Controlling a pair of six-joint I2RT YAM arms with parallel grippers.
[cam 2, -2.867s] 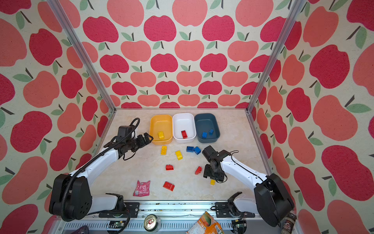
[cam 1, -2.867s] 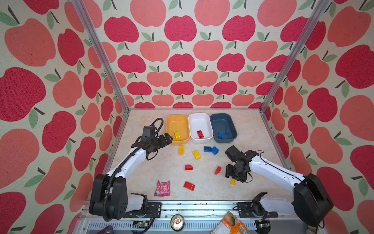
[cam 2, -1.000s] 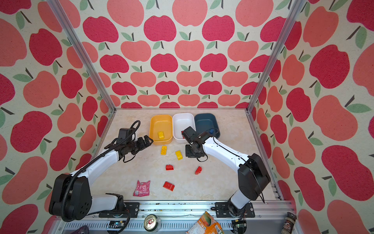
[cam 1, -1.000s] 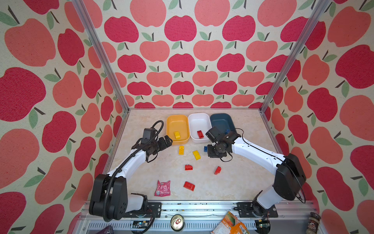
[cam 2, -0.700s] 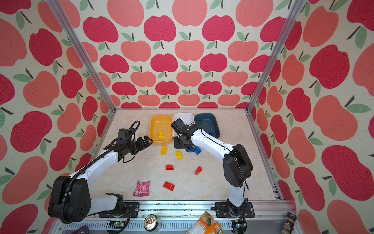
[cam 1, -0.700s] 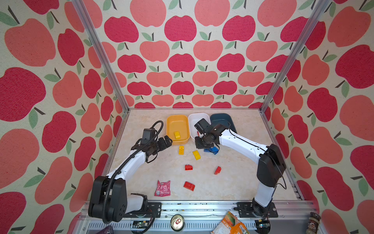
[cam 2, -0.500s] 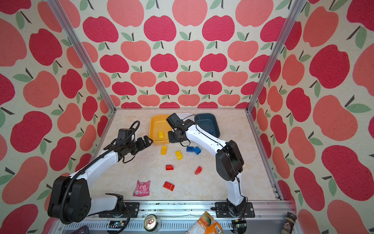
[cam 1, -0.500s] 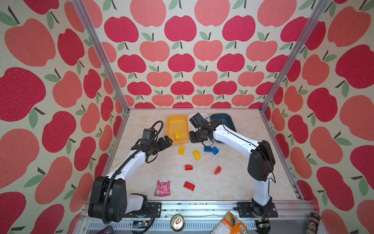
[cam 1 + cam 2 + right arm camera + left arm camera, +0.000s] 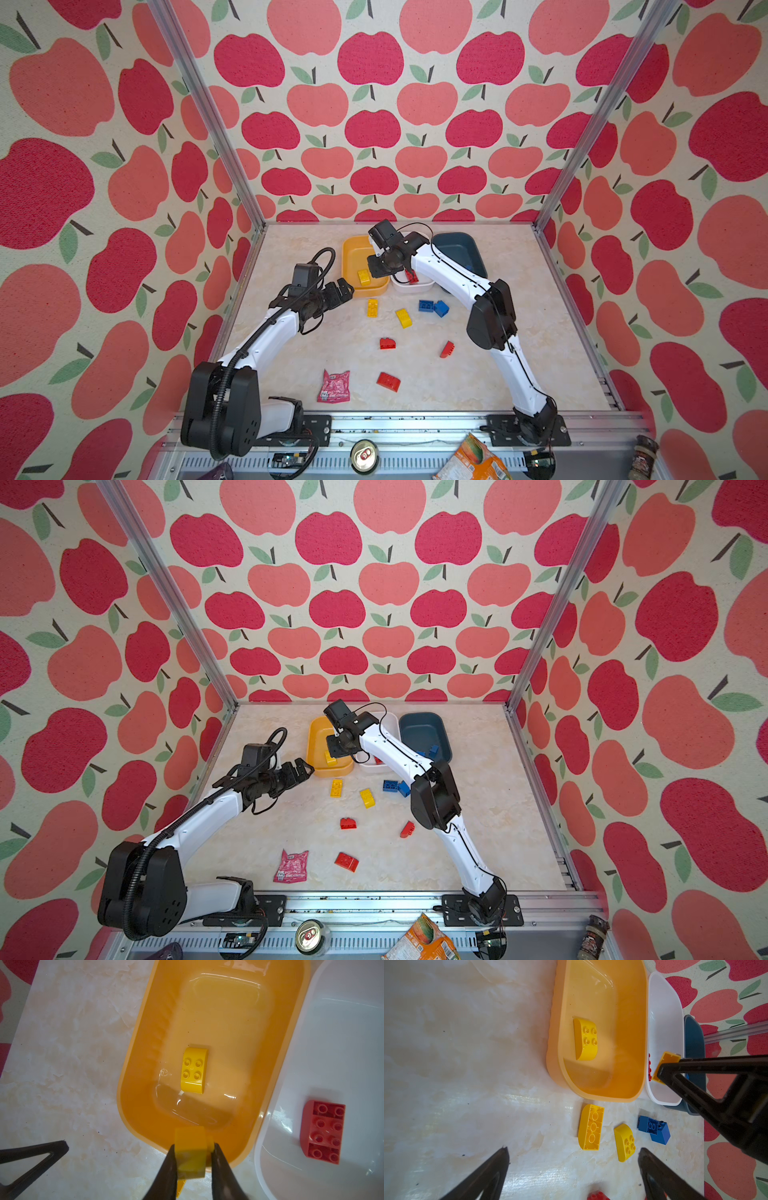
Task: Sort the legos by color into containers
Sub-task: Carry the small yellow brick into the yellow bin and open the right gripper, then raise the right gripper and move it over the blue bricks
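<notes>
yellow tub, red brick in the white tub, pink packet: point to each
yellow tub [image 9: 149, 1043]: right wrist view, inner wall
red brick [image 9: 322, 1132]: right wrist view, studded top
pink packet [image 9: 333, 386]: a top view, its middle

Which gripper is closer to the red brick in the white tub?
Right. The right gripper, shut on a yellow brick, hangs over the yellow tub rim, beside the white tub holding the red brick. The left gripper, open, sits past the yellow tub's other side.
</notes>
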